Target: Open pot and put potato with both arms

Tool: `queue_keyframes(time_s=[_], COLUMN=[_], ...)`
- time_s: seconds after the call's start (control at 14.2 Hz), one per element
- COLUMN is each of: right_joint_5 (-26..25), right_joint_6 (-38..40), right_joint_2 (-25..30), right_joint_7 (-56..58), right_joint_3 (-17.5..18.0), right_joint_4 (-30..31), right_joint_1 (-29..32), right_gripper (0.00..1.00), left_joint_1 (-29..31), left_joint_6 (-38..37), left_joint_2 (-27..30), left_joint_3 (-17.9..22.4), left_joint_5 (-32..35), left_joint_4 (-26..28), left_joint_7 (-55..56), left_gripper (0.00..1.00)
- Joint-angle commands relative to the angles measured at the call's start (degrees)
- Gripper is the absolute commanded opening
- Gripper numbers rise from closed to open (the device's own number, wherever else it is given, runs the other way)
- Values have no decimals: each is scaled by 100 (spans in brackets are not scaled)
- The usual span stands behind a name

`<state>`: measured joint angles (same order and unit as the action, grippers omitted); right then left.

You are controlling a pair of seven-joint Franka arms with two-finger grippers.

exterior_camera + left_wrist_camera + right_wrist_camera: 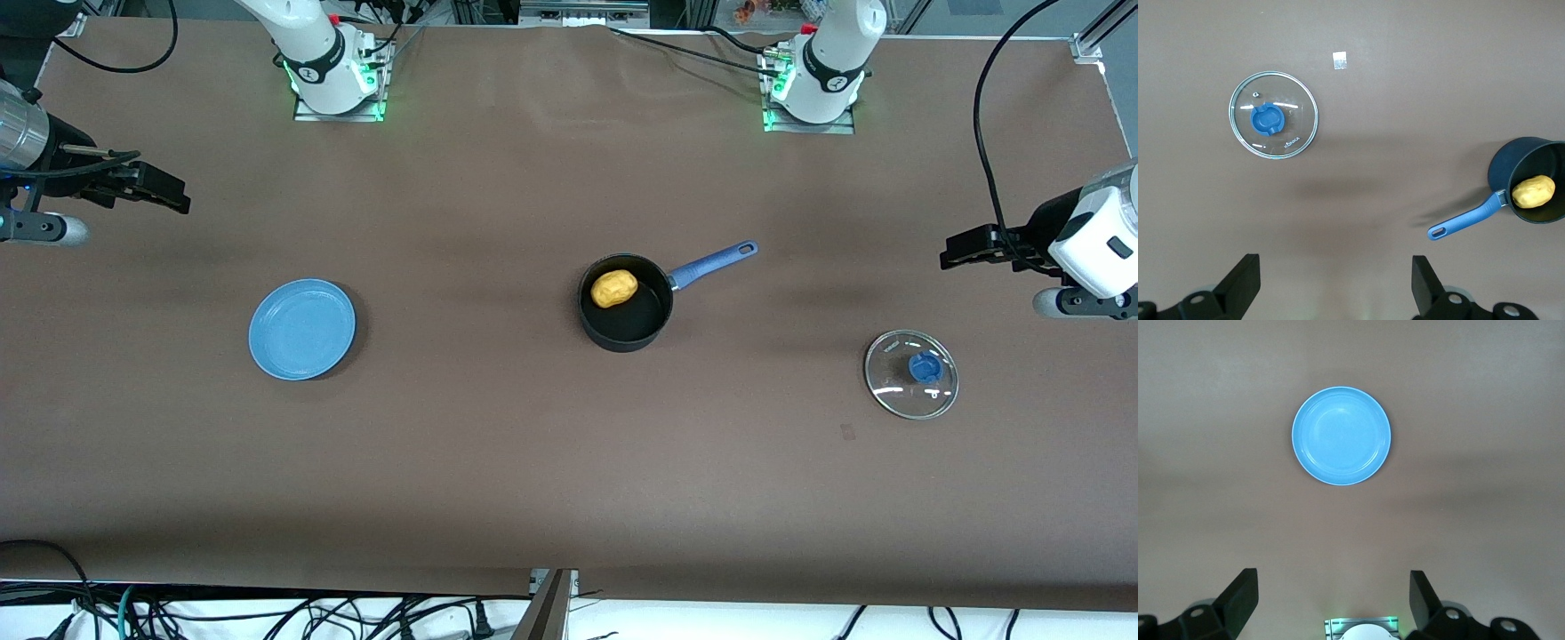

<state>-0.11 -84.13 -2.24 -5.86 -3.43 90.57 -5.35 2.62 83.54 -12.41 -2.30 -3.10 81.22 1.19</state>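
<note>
**Potato in pot, lid off, both arms clear**

Potato (614, 289) sits inside the pot (625, 318) at mid-table, against the wall farther from the front camera. Looks light, firm, lumpy; best pinched across its short axis. Pot rigid; its handle (713, 263) is the obvious grip. Glass lid (911, 373), fragile, lies flat toward the left arm's end; take by the knob (925, 366). Plate (302, 329) is bare. Left gripper (1336, 280) hangs over the table near the lid, fingers wide, empty. Right gripper (1333, 597) is spread, empty, near the plate. Task looks done.
</note>
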Motion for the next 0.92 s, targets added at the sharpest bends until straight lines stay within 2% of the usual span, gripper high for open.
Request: queue_keyframes(time_s=[0.0,0.28,0.85], right_joint_5=[-103,-130,-77], right_joint_6=[1,81,169], right_joint_2=[-100,-136,-136], right_joint_7=[137,120,102], right_joint_3=[70,62,62], right_joint_4=[-178,-451,-461], right_joint_1=[43,-89,-98], right_gripper=[100,100,100], left_joint_1=[19,11,19], left_joint_6=[-84,-84,-84], left_joint_2=[-51,-51,-51], left_joint_3=[11,11,11], left_joint_5=[-129,-129,-129], left_joint_4=[-133,-133,-133], left_joint_7=[31,31,31], left_gripper=[100,100,100])
